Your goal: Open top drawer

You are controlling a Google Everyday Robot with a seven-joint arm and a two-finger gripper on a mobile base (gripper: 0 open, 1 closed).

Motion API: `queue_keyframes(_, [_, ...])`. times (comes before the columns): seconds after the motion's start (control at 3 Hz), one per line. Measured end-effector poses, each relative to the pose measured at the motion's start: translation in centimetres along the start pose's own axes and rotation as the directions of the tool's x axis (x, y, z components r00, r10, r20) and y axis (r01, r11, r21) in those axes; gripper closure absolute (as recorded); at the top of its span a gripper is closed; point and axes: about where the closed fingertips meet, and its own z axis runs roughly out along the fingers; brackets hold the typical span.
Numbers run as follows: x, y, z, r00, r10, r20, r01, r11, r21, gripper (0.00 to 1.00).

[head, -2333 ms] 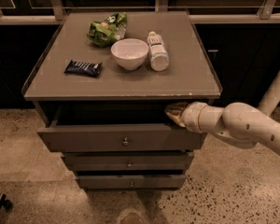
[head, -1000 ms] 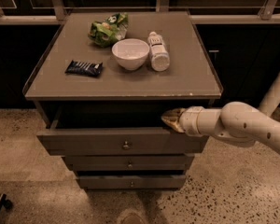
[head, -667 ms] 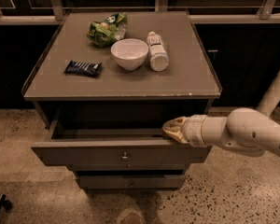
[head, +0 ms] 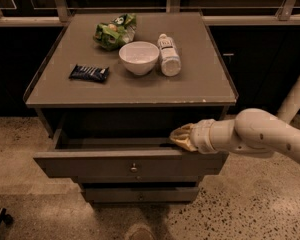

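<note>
Now the top drawer (head: 90, 165) stands well out from the cabinet (head: 200, 86). Compared with the views from a second or two ago, where its front is only slightly proud of the frame, the gap behind the front panel is clearly wider and the dark interior is exposed. The knob (head: 134, 168) in the middle of the front is untouched. The gripper (head: 182, 136) sits at the right end of the drawer's upper edge, against the inner side of the front panel, and has travelled outward with it. Whether it is clamped on the panel or merely hooked behind it, I cannot tell. Judgement: the opening is largely accomplished, and a little more pull would finish it. The narrower drawer (head: 140, 194) beneath stays closed. On the cabinet top are a white bowl (head: 139, 57), a plastic bottle (head: 168, 54) lying just beside it, a green bag (head: 115, 31) behind and a dark wrapper (head: 89, 73) to the left. The bottle's label and both packets carry print, none of it legible.
</note>
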Motion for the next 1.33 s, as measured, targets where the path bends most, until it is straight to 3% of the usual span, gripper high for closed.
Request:
queue_keyframes(0.33, [1.2, 1.1, 0.7, 0.999, 0.014, -0.042, -0.017, 0.9981, -0.059, 1.00])
queue_keyframes(1.33, [1.7, 2.8, 0.1, 0.997, 0.044, -0.063, -0.049, 0.9953, -0.083, 1.00])
